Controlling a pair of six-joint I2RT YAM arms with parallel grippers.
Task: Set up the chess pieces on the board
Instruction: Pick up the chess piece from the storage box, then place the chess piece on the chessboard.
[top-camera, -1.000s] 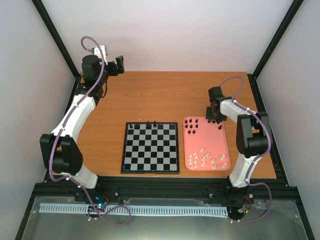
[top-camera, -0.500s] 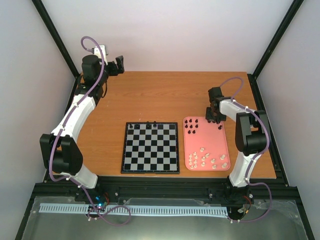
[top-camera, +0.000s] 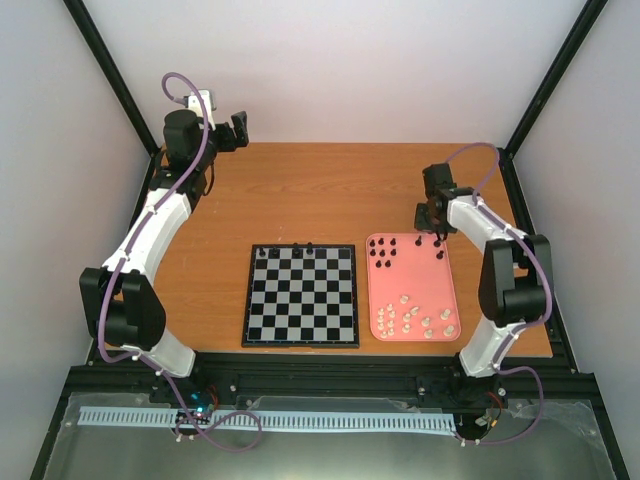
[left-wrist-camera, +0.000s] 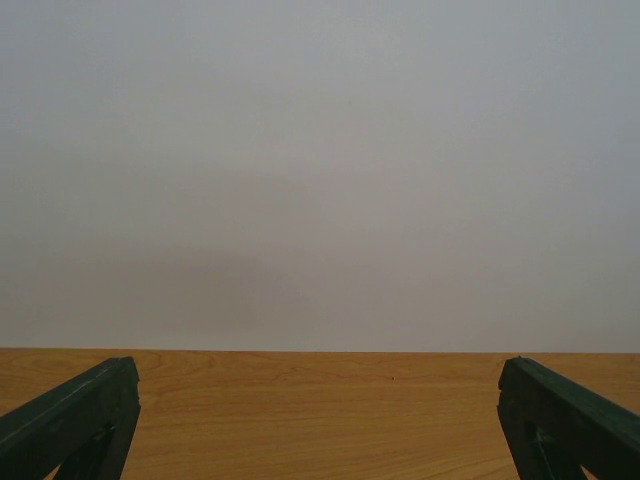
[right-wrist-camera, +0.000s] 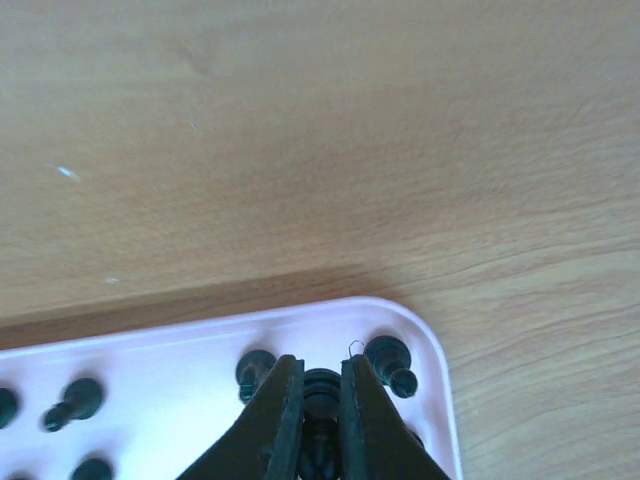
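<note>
The black chess piece (right-wrist-camera: 320, 392) sat low in the right wrist view, in the upper right corner of the pink tray (top-camera: 430, 292). Your right gripper (top-camera: 431, 226) pinched it, fingers pressed onto it from both sides. I could not tell whether it had left the tray floor. Two neighbouring black pieces (right-wrist-camera: 388, 355) stood just beside it, so that narrow, straight-down grip looked chosen to avoid knocking them. The cream-white pieces (top-camera: 412, 320) lay grouped at the tray's lower end, well apart. The chessboard (top-camera: 300, 305), left of the tray, carried only a few black figurines (top-camera: 299, 249) along its top row, so most squares awaited filling. Your left gripper (top-camera: 238, 130) was parked at the upper left, fingers spread wide, out of the way.
</note>
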